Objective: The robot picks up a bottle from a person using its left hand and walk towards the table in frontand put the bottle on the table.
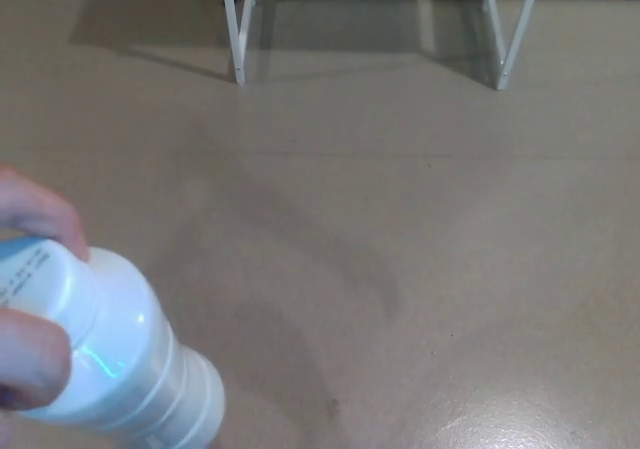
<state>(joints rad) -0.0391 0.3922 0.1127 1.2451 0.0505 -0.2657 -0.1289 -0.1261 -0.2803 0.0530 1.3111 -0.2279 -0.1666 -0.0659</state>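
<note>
**Bottle held by a person at the lower left, no robot hand showing**

Closest to the camera, filling the lower left corner, is a pale, translucent white bottle (125, 369) with ridges around its body and a blue-edged label at its upper left end. It is blurred by nearness and lies on a slant, one end up towards the picture's left edge and the other down towards the bottom edge. Which end carries the cap I cannot tell.

A person's hand (30, 357) has hold of it from the left edge. One finger curls over the top of the labelled end and another part of the hand presses against the bottle's lower side, so the bottle sits clamped between them, up off the floor.

Neither the robot's left hand nor its right hand is in view, so how far either is open cannot be told, and no robot hand touches the bottle.

Beyond the bottle stretches a plain tan floor (400, 249) with soft shadows across it. Well apart from the bottle, at the top of the picture, stand the white legs of a table (237, 39), one pair at the left and another at the right (510, 39).
</note>
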